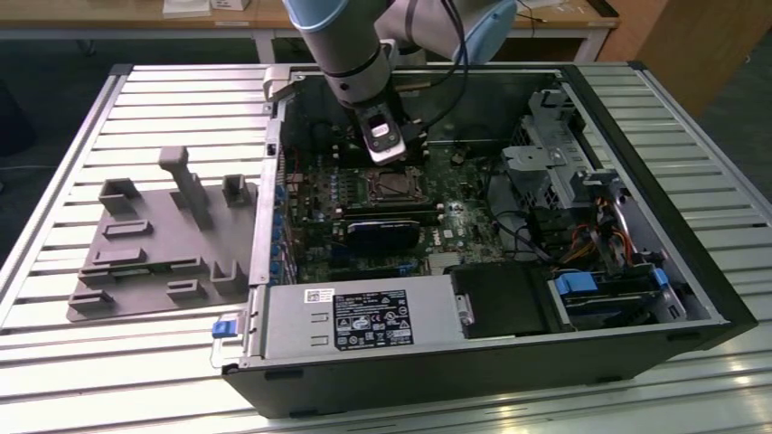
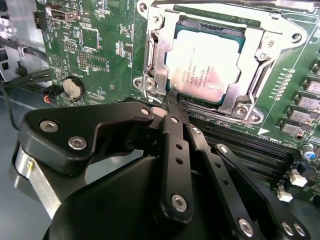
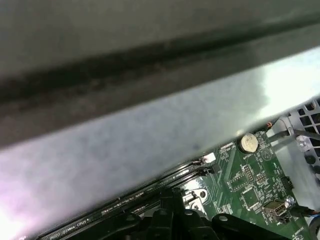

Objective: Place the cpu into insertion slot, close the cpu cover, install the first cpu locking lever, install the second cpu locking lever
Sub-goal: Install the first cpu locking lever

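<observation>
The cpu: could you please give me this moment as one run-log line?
cpu: seated in insertion slot | cpu cover: down over cpu | gripper: shut, tips at slot's edge

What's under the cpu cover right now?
The cpu shows through the window of the cpu cover, lying in the insertion slot. The cover's frame hides the cpu's edges, and the cpu hides the slot's contacts.
</observation>
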